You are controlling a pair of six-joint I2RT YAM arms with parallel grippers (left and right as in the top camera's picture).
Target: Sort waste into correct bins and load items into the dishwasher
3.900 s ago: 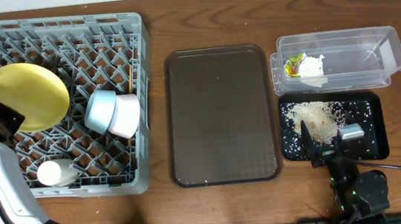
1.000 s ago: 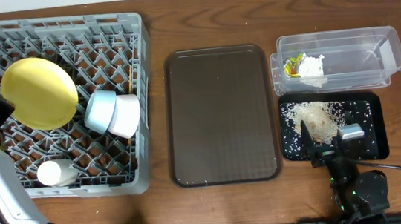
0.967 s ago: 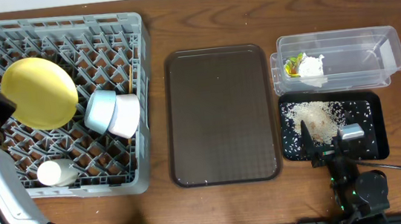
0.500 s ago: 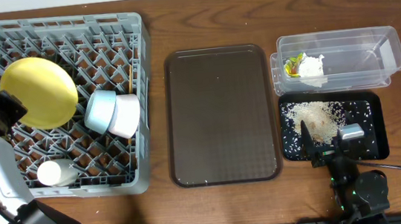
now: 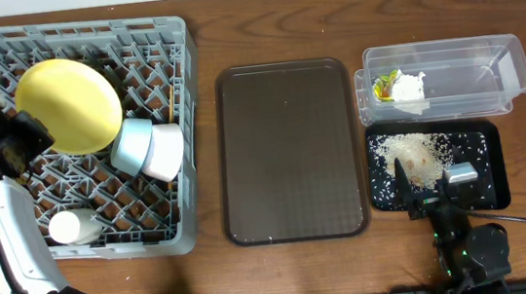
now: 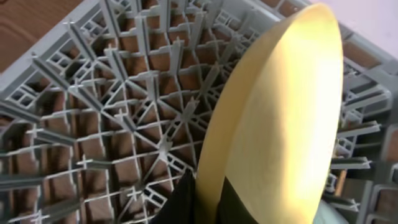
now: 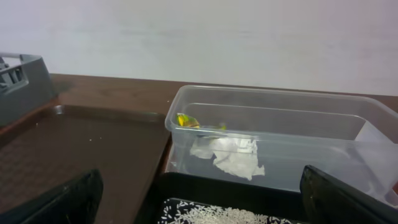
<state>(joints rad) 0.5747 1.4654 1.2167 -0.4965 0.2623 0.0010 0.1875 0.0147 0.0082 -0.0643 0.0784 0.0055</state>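
Observation:
My left gripper (image 5: 31, 132) is shut on the rim of the yellow plate (image 5: 70, 105) and holds it tilted over the grey dish rack (image 5: 86, 48). In the left wrist view the plate (image 6: 286, 118) stands on edge between my dark fingers (image 6: 186, 202) above the rack's pegs (image 6: 124, 124). The light blue bowl (image 5: 130, 145) and white bowl (image 5: 163, 152) lie in the rack. A chopstick (image 5: 171, 100) stands by them. My right gripper (image 7: 199, 205) is open above the black tray (image 5: 487, 158) of rice (image 5: 416, 155). The clear tub (image 5: 514, 67) holds the tissue (image 7: 227, 155) and wrapper (image 7: 186, 120).
The dark brown serving tray (image 5: 289, 149) lies in the middle between rack and bins. A white round object (image 5: 74, 227) sits in the rack's front left part. The right arm's base (image 5: 470, 248) is at the table's front edge.
My left gripper has carried the yellow plate up and to the right across the rack, toward the two bowls. The right arm has not moved.

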